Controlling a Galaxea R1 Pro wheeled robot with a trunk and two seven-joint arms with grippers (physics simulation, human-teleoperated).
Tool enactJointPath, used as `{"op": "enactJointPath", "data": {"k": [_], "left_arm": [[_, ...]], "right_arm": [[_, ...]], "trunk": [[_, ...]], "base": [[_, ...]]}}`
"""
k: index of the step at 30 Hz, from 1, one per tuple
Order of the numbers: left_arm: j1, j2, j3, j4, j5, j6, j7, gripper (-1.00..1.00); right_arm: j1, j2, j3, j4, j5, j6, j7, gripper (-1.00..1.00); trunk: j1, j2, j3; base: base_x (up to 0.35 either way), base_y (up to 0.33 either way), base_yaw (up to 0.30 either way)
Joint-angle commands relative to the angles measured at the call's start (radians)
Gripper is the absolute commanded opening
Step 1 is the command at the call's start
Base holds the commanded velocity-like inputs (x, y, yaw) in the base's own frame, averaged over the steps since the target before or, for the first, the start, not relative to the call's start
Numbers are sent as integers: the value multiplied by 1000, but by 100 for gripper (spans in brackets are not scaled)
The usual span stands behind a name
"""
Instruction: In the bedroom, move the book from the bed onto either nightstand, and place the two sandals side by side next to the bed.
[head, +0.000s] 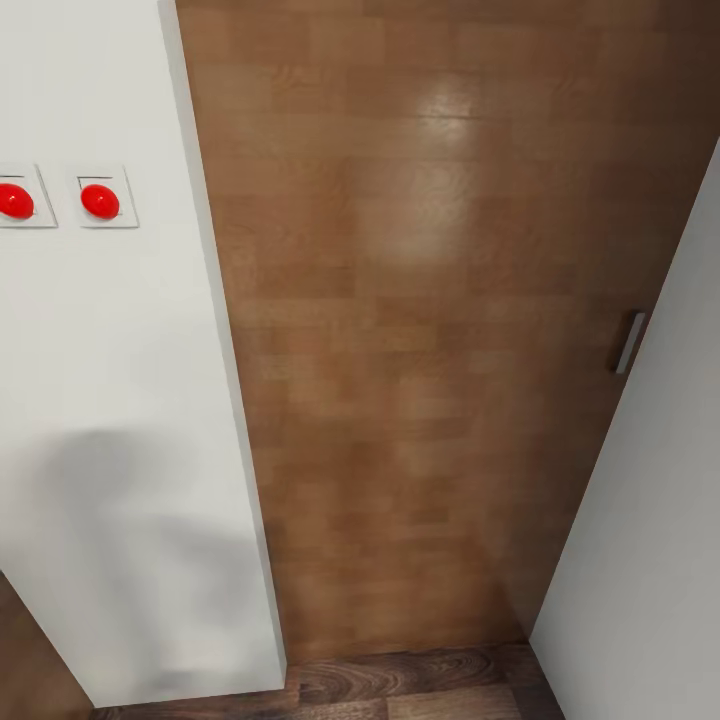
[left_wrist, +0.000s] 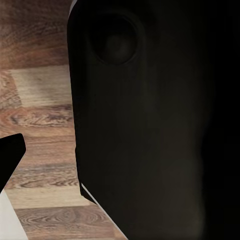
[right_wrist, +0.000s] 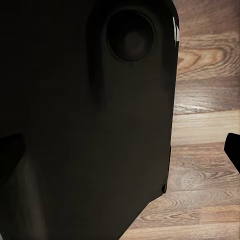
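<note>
- A brown wooden door (head: 420, 330) fills the middle of the head view, its surface smooth and catching a pale glare near the upper part.
- A white wall (head: 110, 420) stands left of the door, touching its edge, and carries two square switch plates with red buttons (head: 100, 201) side by side, well to the left of the door.
- A second white panel (head: 650, 560) stands right of the door, with a small grey handle (head: 630, 342) at its edge.
- A strip of darker plank floor (head: 420, 680) lies below the door.
- In the left wrist view a large black body (left_wrist: 150, 130) sits over the mixed-tone wood planks (left_wrist: 40, 125).
- The right wrist view has a similar black body (right_wrist: 85, 125) over planks (right_wrist: 205, 125).
- I cannot tell whether either gripper's fingers stand apart or together.
- The book, bed, nightstand and sandals are out of sight here.
</note>
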Motion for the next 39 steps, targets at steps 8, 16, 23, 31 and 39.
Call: {"op": "enactJointPath", "data": {"k": [8,16,23,31,39], "left_arm": [[0,0,-2,0,0,0,2,100],[0,20,-6,0,-3,-45,-1,100],[0,25,-7,0,-4,-57,-3,100],[0,27,-9,0,-5,-62,-3,100],[0,28,-10,0,-5,-63,-4,100]], "right_arm": [[0,0,0,0,0,1,1,100],[0,-7,-7,2,-8,0,-1,100],[0,-9,-9,1,-9,0,-1,100],[0,-10,-5,1,-7,0,0,100],[0,-10,-3,1,-4,0,0,100]], "trunk": [[0,0,-1],[0,0,-1],[0,0,-1],[0,0,-1],[0,0,-1]], "base": [[0,0,0],[0,0,0],[0,0,0],[0,0,-18],[0,0,-94]]}}
